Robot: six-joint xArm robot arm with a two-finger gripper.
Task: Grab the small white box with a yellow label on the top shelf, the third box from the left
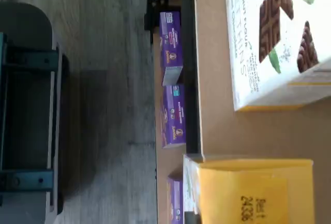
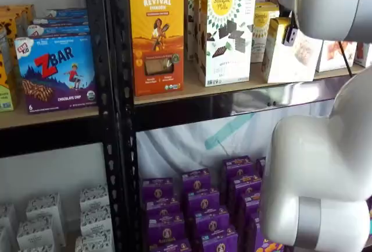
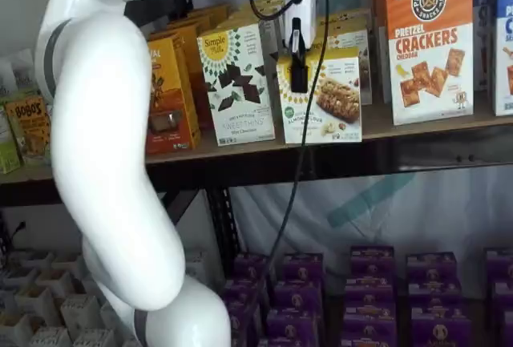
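Note:
The small white box point(image 3: 325, 98), short, with a yellow sunburst label and a snack picture, stands on the top shelf point(image 3: 417, 127). It shows in both shelf views point(image 2: 286, 54), and its yellow panel shows in the wrist view point(image 1: 253, 190). My gripper point(image 3: 298, 70) hangs from above, directly in front of the box's left part. Only a black finger below the white body shows, side-on, so I cannot tell whether it is open. In a shelf view a dark bit of the gripper point(image 2: 290, 35) sits against the box's upper front. The shelf board also shows here point(image 2: 192, 89) and in the wrist view point(image 1: 217, 125).
A taller white carton with chocolate pieces point(image 3: 236, 82) point(image 2: 226, 34) point(image 1: 279, 32) stands just left of the box. An orange pretzel cracker carton point(image 3: 429, 42) stands on its right. An orange carton point(image 2: 157, 31) is further left. Purple boxes point(image 3: 369, 299) fill the lower shelf. My white arm point(image 3: 104, 163) blocks the left.

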